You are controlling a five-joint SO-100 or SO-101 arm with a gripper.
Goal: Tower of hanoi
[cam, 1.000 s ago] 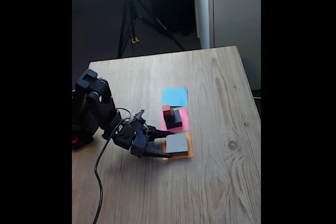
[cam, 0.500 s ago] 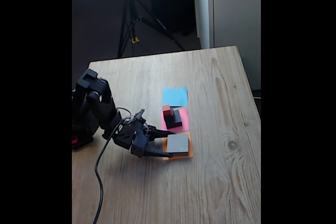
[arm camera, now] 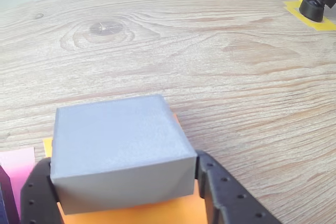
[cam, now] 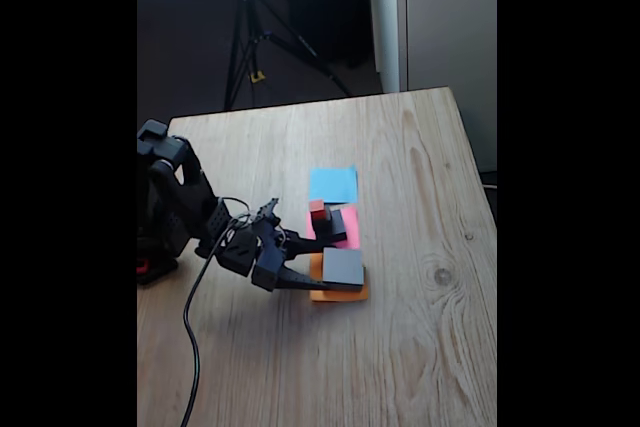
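Observation:
My gripper [cam: 343, 269] is shut on the wide flat grey block [cam: 343, 265] and holds it slightly above the orange paper square [cam: 338, 294]. In the wrist view the grey block [arm camera: 118, 148] sits between my two black fingers [arm camera: 223, 195], with the orange paper [arm camera: 147, 213] under it. On the pink paper square [cam: 349, 231] just behind stands the black block [cam: 331, 225]; whether a smaller dark block sits on it is too dim to tell. The tiny red cube [cam: 318, 210] rests at its far left corner. The blue paper square [cam: 333, 185] is bare.
The wooden table [cam: 420, 327] has open room to the right and front of the papers. My arm's base and its black cable [cam: 190, 337] are at the left edge. A black tripod [cam: 250, 37] stands beyond the far edge; a black foot on yellow tape [arm camera: 314, 9] shows in the wrist view.
The grey block, flat on the orange paper before, now sits raised in the gripper. The arm's upper links have swung back toward the left.

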